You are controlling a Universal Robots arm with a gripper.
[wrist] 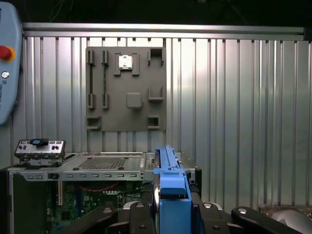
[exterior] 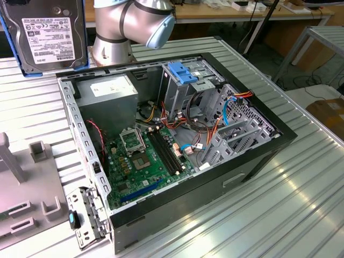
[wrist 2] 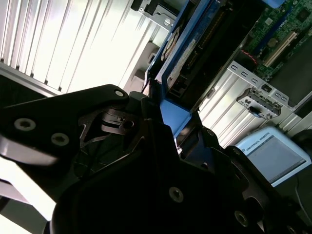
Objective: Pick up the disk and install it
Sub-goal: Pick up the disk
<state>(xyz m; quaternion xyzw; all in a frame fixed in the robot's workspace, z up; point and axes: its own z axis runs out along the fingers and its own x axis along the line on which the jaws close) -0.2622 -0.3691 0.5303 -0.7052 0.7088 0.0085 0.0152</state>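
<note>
The disk (exterior: 45, 35), silver with a white printed label and a blue frame, hangs in the air at the exterior view's upper left, above the table and away from the open computer case (exterior: 258, 156). The first wrist view looks along the disk's (wrist: 168, 185) blue edge, and my gripper (wrist: 170, 212) is shut on it from both sides. My black gripper (wrist 2: 168, 122) clamps the blue frame of the disk (wrist 2: 195, 53) in the second wrist view. Inside the case, a grey drive cage with a blue handle (exterior: 185, 75) stands at the back.
A grey power-supply box (exterior: 107, 91), the green motherboard (exterior: 145, 161) and loose cables (exterior: 215, 123) fill the case. A grey fixture plate (wrist: 126, 87) lies on the ribbed metal table (exterior: 279, 215). A teach pendant (wrist 2: 273, 153) lies on the table's edge. The arm's base (exterior: 134, 21) stands behind the case.
</note>
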